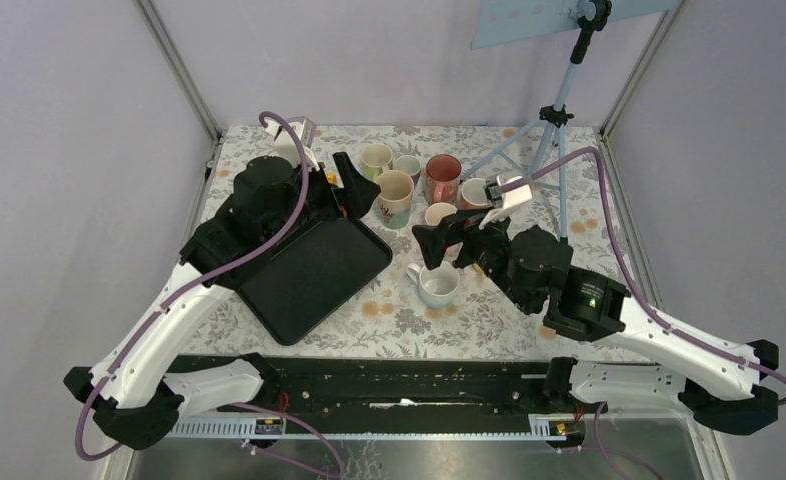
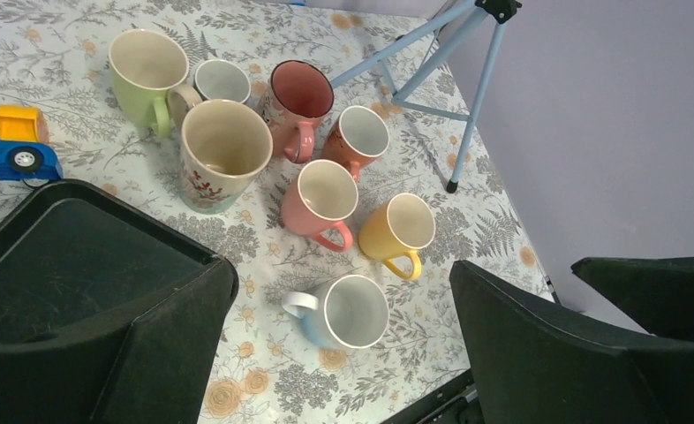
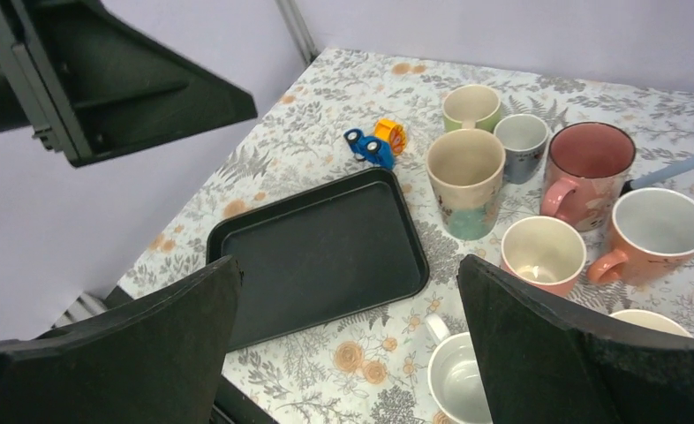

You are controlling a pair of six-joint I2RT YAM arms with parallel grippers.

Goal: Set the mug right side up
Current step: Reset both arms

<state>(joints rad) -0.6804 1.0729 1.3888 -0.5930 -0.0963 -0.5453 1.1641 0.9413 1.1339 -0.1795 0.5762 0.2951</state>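
On the table (image 2: 476, 221) stand eight upright mugs (image 2: 326, 190) and one black tray (image 2: 70, 256).

Robot lab test cell, not home. Plain lilac panels (image 1: 69, 150) and aluminium frame posts (image 1: 179, 70) enclosing floral-covered table (image 1: 399, 322). Robot arms (image 1: 164, 330) sitting bolted to black rail (image 1: 409, 385) behind grippers, purple cables (image 1: 621, 255) trailing. Blue tripod (image 1: 559, 125) standing beyond right gripper (image 1: 444, 237), holding board (image 1: 539, 20) overhead.
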